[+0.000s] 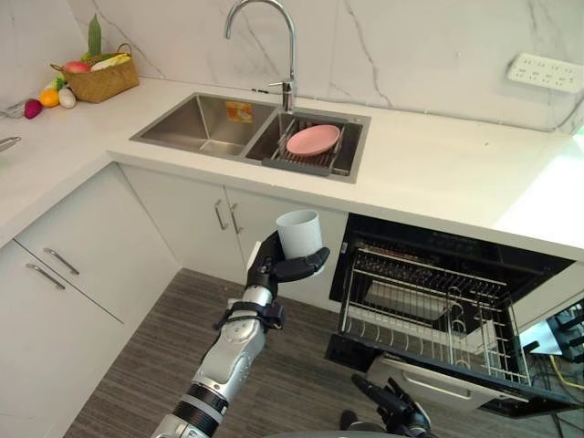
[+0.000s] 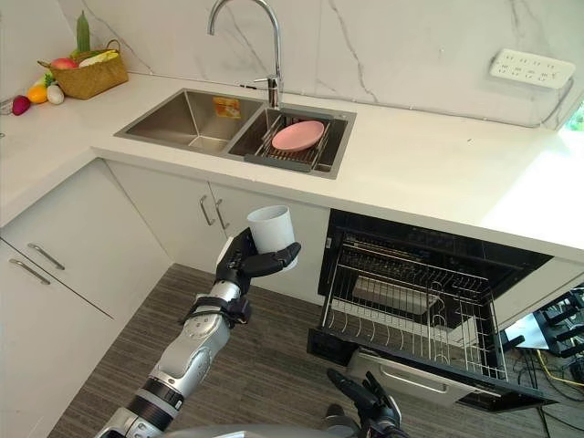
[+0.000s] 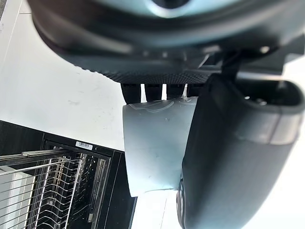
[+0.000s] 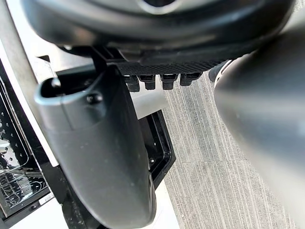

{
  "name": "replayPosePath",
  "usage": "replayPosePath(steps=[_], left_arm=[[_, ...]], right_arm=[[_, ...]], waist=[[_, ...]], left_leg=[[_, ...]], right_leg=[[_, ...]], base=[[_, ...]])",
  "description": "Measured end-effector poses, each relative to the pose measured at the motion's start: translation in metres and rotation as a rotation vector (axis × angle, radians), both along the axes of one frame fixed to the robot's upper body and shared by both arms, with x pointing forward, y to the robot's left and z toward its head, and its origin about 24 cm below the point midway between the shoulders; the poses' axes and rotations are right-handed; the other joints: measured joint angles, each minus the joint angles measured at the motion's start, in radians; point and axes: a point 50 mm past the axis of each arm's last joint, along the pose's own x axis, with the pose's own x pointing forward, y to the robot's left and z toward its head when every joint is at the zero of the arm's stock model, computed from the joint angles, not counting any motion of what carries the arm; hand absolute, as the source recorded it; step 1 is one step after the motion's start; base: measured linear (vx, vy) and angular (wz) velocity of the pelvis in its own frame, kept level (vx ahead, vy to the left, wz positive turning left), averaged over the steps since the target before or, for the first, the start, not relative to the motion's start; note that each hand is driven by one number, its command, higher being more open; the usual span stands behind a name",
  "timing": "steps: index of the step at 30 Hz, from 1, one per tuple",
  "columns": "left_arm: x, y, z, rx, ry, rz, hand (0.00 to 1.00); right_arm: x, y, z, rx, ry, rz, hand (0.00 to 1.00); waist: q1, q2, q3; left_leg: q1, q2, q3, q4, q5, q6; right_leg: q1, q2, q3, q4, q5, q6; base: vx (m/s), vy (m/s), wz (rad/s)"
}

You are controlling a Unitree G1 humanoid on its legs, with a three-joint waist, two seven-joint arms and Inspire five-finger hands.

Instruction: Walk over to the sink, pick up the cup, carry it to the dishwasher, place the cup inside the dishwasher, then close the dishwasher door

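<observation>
You have the cup (image 1: 299, 234) upright in the left hand (image 1: 272, 267), fingers and thumb wrapped round it, before the cabinet doors (image 1: 196, 219), just left of the open dishwasher (image 1: 438, 245). Right hand (image 1: 392, 405) low, fingers loosely extended, holding nothing.

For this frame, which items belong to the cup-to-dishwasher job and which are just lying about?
Job: cup, upright in the left hand; open dishwasher with its rack pulled out; sink; right hand, low by the dishwasher door.
Lying about: pink plate in the sink's drain rack; basket of produce; faucet; wall socket.
</observation>
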Motion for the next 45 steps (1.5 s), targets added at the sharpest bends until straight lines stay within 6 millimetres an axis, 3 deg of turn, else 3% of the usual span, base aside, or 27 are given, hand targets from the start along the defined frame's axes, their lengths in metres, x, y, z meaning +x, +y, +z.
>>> replayPosePath(steps=[5, 9, 11, 14, 16, 17, 18, 20, 21, 22, 23, 24, 25, 26, 27, 28, 29, 31, 33, 34, 35, 37, 40, 41, 43, 44, 45], left_arm=[[-0.005, 0.006, -0.007, -0.016, 0.030, 0.008, 0.00], [-0.011, 0.020, -0.014, -0.070, 0.073, 0.071, 0.00], [-0.010, 0.032, -0.013, -0.130, 0.080, 0.129, 0.00], [-0.009, 0.047, -0.011, -0.175, 0.070, 0.178, 0.00], [-0.011, 0.048, -0.005, -0.195, 0.045, 0.173, 0.00], [-0.013, 0.046, -0.001, -0.217, 0.028, 0.159, 0.00], [-0.014, 0.041, 0.005, -0.246, 0.001, 0.139, 0.00], [-0.010, 0.028, 0.013, -0.282, -0.036, 0.096, 0.00], [-0.004, 0.018, 0.018, -0.279, -0.052, 0.039, 0.00], [-0.004, 0.014, 0.019, -0.280, -0.051, 0.028, 0.00], [-0.004, 0.011, 0.018, -0.284, -0.044, 0.023, 0.00], [-0.004, 0.012, 0.018, -0.283, -0.042, 0.028, 0.00], [-0.003, 0.017, 0.019, -0.284, -0.046, 0.052, 0.00], [-0.002, 0.028, 0.018, -0.283, -0.045, 0.107, 0.00], [-0.001, 0.033, 0.017, -0.280, -0.047, 0.130, 0.00], [-0.001, 0.041, 0.018, -0.269, -0.055, 0.154, 0.00], [0.000, 0.048, 0.020, -0.257, -0.071, 0.171, 0.00], [0.000, 0.050, 0.021, -0.252, -0.079, 0.173, 0.00], [0.000, 0.049, 0.021, -0.250, -0.078, 0.168, 0.00], [0.000, 0.048, 0.021, -0.241, -0.076, 0.162, 0.00], [-0.002, 0.042, 0.019, -0.249, -0.064, 0.144, 0.00], [-0.001, 0.040, 0.024, -0.238, -0.086, 0.107, 0.00], [-0.006, 0.039, 0.032, -0.231, -0.119, 0.061, 0.00], [-0.008, 0.041, 0.036, -0.218, -0.141, 0.048, 0.00], [-0.008, 0.043, 0.047, -0.216, -0.196, 0.021, 0.00], [-0.010, 0.039, 0.046, -0.239, -0.189, 0.022, 0.00], [-0.009, 0.036, 0.047, -0.254, -0.197, 0.014, 0.00]], right_arm=[[-0.006, -0.002, -0.002, 0.035, 0.011, -0.015, 1.00], [-0.015, -0.010, -0.004, 0.070, 0.023, -0.044, 1.00], [-0.023, -0.019, -0.006, 0.087, 0.058, -0.109, 1.00], [-0.041, -0.034, -0.006, 0.083, 0.084, -0.242, 1.00], [-0.045, -0.042, -0.005, 0.069, 0.090, -0.279, 1.00], [-0.048, -0.049, -0.004, 0.052, 0.095, -0.299, 1.00], [-0.052, -0.061, -0.002, 0.024, 0.107, -0.316, 1.00], [-0.055, -0.072, 0.002, -0.011, 0.093, -0.369, 1.00], [-0.059, -0.073, 0.001, -0.026, 0.079, -0.444, 1.00], [-0.062, -0.075, 0.002, -0.033, 0.074, -0.473, 1.00], [-0.064, -0.074, 0.001, -0.038, 0.078, -0.520, 1.00], [-0.065, -0.073, 0.001, -0.040, 0.088, -0.535, 1.00], [-0.064, -0.067, -0.001, -0.028, 0.095, -0.541, 1.00], [-0.067, -0.054, -0.005, -0.005, 0.120, -0.529, 1.00], [-0.069, -0.047, -0.007, 0.006, 0.135, -0.528, 1.00], [-0.072, -0.036, -0.010, 0.023, 0.156, -0.527, 1.00], [-0.068, -0.031, -0.010, 0.021, 0.158, -0.512, 1.00], [-0.056, -0.034, -0.006, -0.009, 0.125, -0.482, 1.00], [-0.031, -0.043, 0.005, -0.053, 0.024, -0.482, 1.00], [-0.012, -0.053, 0.019, -0.114, -0.074, -0.505, 1.00], [0.008, -0.067, 0.039, -0.185, -0.189, -0.556, 1.00], [0.038, -0.083, 0.072, -0.260, -0.341, -0.626, 1.00], [0.044, -0.081, 0.084, -0.252, -0.351, -0.736, 1.00], [0.043, -0.085, 0.102, -0.285, -0.421, -0.766, 1.00], [0.033, -0.111, 0.154, -0.423, -0.610, -0.816, 1.00], [0.026, -0.130, 0.197, -0.588, -0.769, -0.818, 1.00], [0.022, -0.140, 0.239, -0.744, -0.929, -0.829, 1.00]], waist=[[0.000, 0.001, 0.000], [0.003, 0.024, 0.015], [-0.001, 0.049, 0.031], [-0.003, 0.053, 0.042], [-0.004, 0.042, 0.049], [-0.005, 0.042, 0.049], [-0.007, 0.054, 0.042], [-0.028, 0.079, 0.026], [-0.043, 0.050, 0.026], [-0.047, 0.046, 0.026], [-0.051, 0.048, 0.023], [-0.051, 0.065, 0.015], [-0.054, 0.076, 0.021], [-0.055, 0.079, 0.028], [-0.056, 0.082, 0.029], [-0.057, 0.081, 0.031], [-0.057, 0.081, 0.030], [-0.052, 0.077, 0.036], [-0.056, 0.068, 0.049], [-0.068, 0.066, 0.058], [-0.071, 0.072, 0.062], [-0.056, 0.070, 0.064], [-0.043, 0.055, 0.096], [-0.053, 0.052, 0.098], [-0.090, 0.048, 0.088], [-0.117, 0.074, 0.070], [-0.139, 0.077, 0.071]], left_leg=[[-0.008, 0.003, -0.002, 0.015, -0.011, -0.001], [-0.068, 0.041, -0.007, 0.176, -0.100, -0.004], [-0.087, 0.047, -0.007, 0.206, -0.117, -0.002], [-0.115, 0.043, 0.062, 0.275, -0.127, -0.011], [-0.169, 0.059, 0.070, 0.394, -0.178, 0.031], [-0.175, 0.082, 0.067, 0.406, -0.182, 0.023], [-0.166, 0.122, 0.061, 0.374, -0.161, -0.014], [-0.138, 0.164, 0.076, 0.270, -0.097, -0.099], [-0.113, 0.084, 0.086, 0.249, -0.060, -0.073], [-0.104, 0.051, 0.087, 0.234, -0.075, -0.048], [-0.086, -0.008, 0.114, 0.201, -0.089, -0.013], [-0.078, -0.023, 0.128, 0.179, -0.088, 0.003], [-0.060, -0.038, 0.144, 0.157, -0.086, 0.026], [-0.029, -0.054, 0.155, 0.121, -0.078, 0.046], [-0.018, -0.057, 0.156, 0.108, -0.073, 0.055], [-0.007, -0.059, 0.155, 0.087, -0.067, 0.064], [-0.010, -0.059, 0.152, 0.074, -0.061, 0.074], [-0.015, -0.059, 0.151, 0.062, -0.056, 0.079], [-0.015, -0.057, 0.148, 0.057, -0.056, 0.079], [-0.015, -0.052, 0.137, 0.054, -0.066, 0.080], [-0.015, -0.042, 0.117, 0.050, -0.062, 0.062], [0.014, -0.035, 0.111, 0.010, -0.047, 0.054], [0.088, -0.035, 0.140, 0.000, -0.048, 0.050], [0.092, -0.041, 0.139, 0.023, -0.064, 0.047], [0.078, -0.057, 0.118, 0.103, -0.174, 0.037], [0.080, -0.050, 0.117, 0.173, -0.213, 0.036], [0.029, 0.000, 0.101, 0.452, -0.248, 0.045]], right_leg=[[0.010, 0.003, -0.009, -0.014, 0.000, 0.000], [0.009, 0.014, -0.006, 0.010, -0.020, 0.002], [-0.029, -0.006, -0.008, 0.085, -0.067, 0.004], [-0.071, -0.059, -0.002, 0.178, -0.124, 0.010], [-0.073, -0.106, 0.009, 0.195, -0.131, 0.019], [-0.073, -0.128, 0.020, 0.204, -0.132, 0.027], [-0.074, -0.149, 0.027, 0.213, -0.124, 0.063], [-0.069, -0.181, 0.022, 0.226, -0.119, 0.097], [-0.057, -0.273, 0.008, 0.245, -0.102, 0.103], [-0.058, -0.303, -0.011, 0.255, -0.079, 0.085], [-0.080, -0.356, -0.045, 0.257, 0.009, -0.024], [-0.092, -0.367, -0.064, 0.263, 0.039, -0.072], [-0.133, -0.374, -0.071, 0.378, 0.007, -0.087], [-0.182, -0.355, -0.076, 0.573, -0.083, -0.081], [-0.189, -0.330, -0.081, 0.640, -0.124, -0.087], [-0.189, -0.262, -0.097, 0.712, -0.193, -0.068], [-0.184, -0.188, -0.129, 0.710, -0.253, -0.053], [-0.172, -0.092, -0.181, 0.616, -0.302, -0.050], [-0.176, -0.018, -0.195, 0.465, -0.305, -0.060], [-0.179, 0.018, -0.187, 0.364, -0.236, -0.119], [-0.143, 0.053, -0.201, 0.280, -0.188, -0.154], [-0.141, 0.073, -0.191, 0.296, -0.180, -0.155], [-0.148, 0.060, -0.174, 0.427, -0.219, -0.186], [-0.158, 0.043, -0.173, 0.474, -0.246, -0.189], [-0.148, 0.009, -0.168, 0.524, -0.378, -0.178], [-0.137, 0.004, -0.165, 0.530, -0.406, -0.156], [-0.114, 0.014, -0.159, 0.542, -0.425, -0.155]], base=[[0.00, 0.000, 0.03], [0.00, -0.002, -0.03], [-0.01, 0.030, 0.03], [0.00, 0.052, 0.13], [-0.01, 0.052, 0.04], [0.02, 0.115, -0.12], [0.07, 0.216, -0.09], [0.12, 0.375, 0.13], [0.12, 0.450, 0.25], [0.11, 0.666, 0.09], [0.05, 0.472, -0.13], [0.05, 0.460, -0.26], [0.06, 0.292, -0.31], [0.07, 0.250, -0.25], [0.09, 0.253, -0.13], [0.10, 0.165, 0.04], [0.10, 0.129, 0.07], [0.11, 0.039, 0.05], [0.10, -0.051, 0.09], [0.13, -0.112, 0.19], [0.16, -0.113, 0.08], [0.16, -0.113, -0.33], [0.05, -0.068, -0.37], [0.01, -0.081, -0.04], [0.02, -0.094, 0.03], [0.09, -0.014, 0.02], [0.13, 0.002, -0.11]])
